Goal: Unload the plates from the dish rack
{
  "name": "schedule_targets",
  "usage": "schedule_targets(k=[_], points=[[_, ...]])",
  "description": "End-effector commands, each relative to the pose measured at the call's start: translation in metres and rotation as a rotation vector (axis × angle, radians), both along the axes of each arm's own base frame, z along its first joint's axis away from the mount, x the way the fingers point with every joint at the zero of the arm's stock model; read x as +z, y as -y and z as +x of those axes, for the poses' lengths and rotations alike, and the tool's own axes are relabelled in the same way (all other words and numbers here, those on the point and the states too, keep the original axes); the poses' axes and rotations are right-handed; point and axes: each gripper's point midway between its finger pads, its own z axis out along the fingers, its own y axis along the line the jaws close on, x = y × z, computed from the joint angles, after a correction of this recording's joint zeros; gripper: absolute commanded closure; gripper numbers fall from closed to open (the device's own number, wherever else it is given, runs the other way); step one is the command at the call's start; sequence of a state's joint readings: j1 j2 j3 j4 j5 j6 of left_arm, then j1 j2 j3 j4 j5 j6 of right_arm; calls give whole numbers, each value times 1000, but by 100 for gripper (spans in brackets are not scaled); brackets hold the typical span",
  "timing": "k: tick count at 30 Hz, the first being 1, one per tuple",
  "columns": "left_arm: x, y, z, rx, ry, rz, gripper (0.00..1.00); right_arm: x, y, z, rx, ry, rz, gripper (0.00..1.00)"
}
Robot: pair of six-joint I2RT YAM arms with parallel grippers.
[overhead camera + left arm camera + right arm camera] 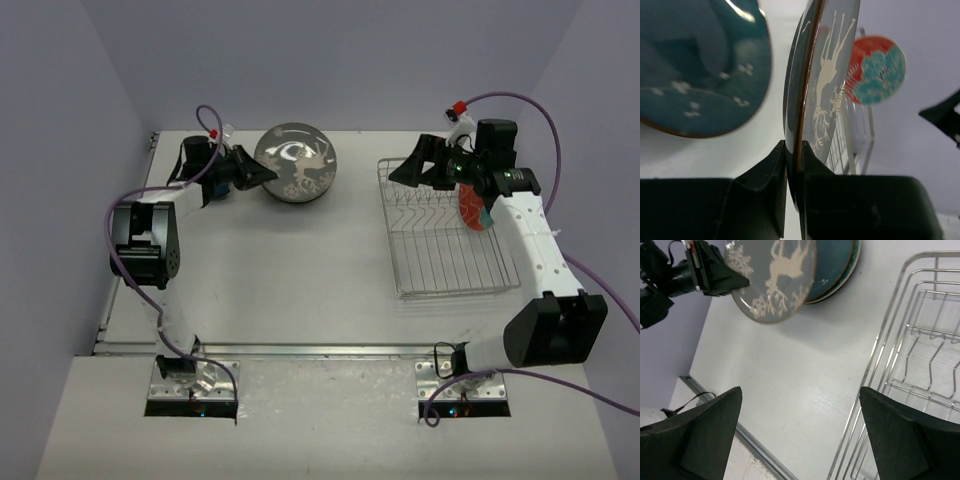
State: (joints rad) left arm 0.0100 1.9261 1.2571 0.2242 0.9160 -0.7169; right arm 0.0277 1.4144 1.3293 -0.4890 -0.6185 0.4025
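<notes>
While the left tool (258, 174) is clamping its two fingers (765, 175) onto the rim of a grey-blue deer plate (296, 160), it is holding that plate well to the left of the dish rack (445, 262), above the far part of the surface (300, 285). In the left wrist view the plate is showing almost edge-on, its pale deer pattern facing toward the rack. Teal plates (837, 265) are lying stacked on the surface directly beneath the held one, likewise well left of the rack; the right wrist view is showing their rims peeking out from behind it.

A red-rimmed plate (476, 212) with a teal floral centre is standing upright among the tines at the rack's right side, and the right arm is partly hiding it from above. The right tool (413, 175) is hovering at the rack's far left corner, its fingers spread wide apart and gripping nothing, with the rack's wire rim and bare base grid showing between them.
</notes>
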Motion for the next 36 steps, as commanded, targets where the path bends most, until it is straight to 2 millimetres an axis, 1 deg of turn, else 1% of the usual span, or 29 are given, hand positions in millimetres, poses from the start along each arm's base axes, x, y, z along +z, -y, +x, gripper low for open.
schedule_targets(k=[1,3,4,7,11,12,13,16,19,23,24,26,27,28,29,31,33,34,35,36], points=[[48,-26,52,76,193,59,100,11,25,8,-109,72,-107,1],[37,-32,62,87,169,74,100,9,27,7,-108,78,-119,1],[31,-35,70,96,160,79,100,8,27,6,-106,78,-121,1],[17,-39,82,106,141,93,100,5,28,5,-109,69,-129,1],[-4,-38,90,100,100,86,100,4,30,5,-113,66,-145,1],[-5,-38,91,100,100,85,99,3,31,5,-114,64,-146,1],[-9,-38,93,100,89,84,98,2,31,6,-115,56,-149,1],[-21,-37,94,88,62,73,91,-1,31,8,-118,38,-150,1],[-26,-35,92,71,44,58,86,-5,31,8,-117,25,-149,1],[-34,-33,88,49,21,60,78,-5,30,8,-111,18,-143,1],[-34,-32,86,42,19,62,72,-5,30,7,-108,14,-142,1],[-39,-33,82,39,5,87,65,-5,30,7,-109,10,-144,1],[-36,-34,81,43,10,105,60,-4,30,7,-110,9,-145,1],[-42,-37,78,51,-6,149,52,-4,31,7,-112,12,-147,1],[-44,-38,77,56,-11,182,46,-3,31,6,-113,13,-149,1],[-42,-38,75,62,-1,228,35,-3,31,6,-116,13,-152,1],[-43,-39,73,65,-11,266,21,-2,32,6,-118,14,-152,1],[-46,-40,72,67,-21,288,17,-2,32,6,-118,11,-152,1],[-44,-40,74,67,-14,303,13,-2,32,6,-121,11,-155,1],[-46,-41,74,72,-17,325,12,-2,33,7,-123,10,-157,1]])
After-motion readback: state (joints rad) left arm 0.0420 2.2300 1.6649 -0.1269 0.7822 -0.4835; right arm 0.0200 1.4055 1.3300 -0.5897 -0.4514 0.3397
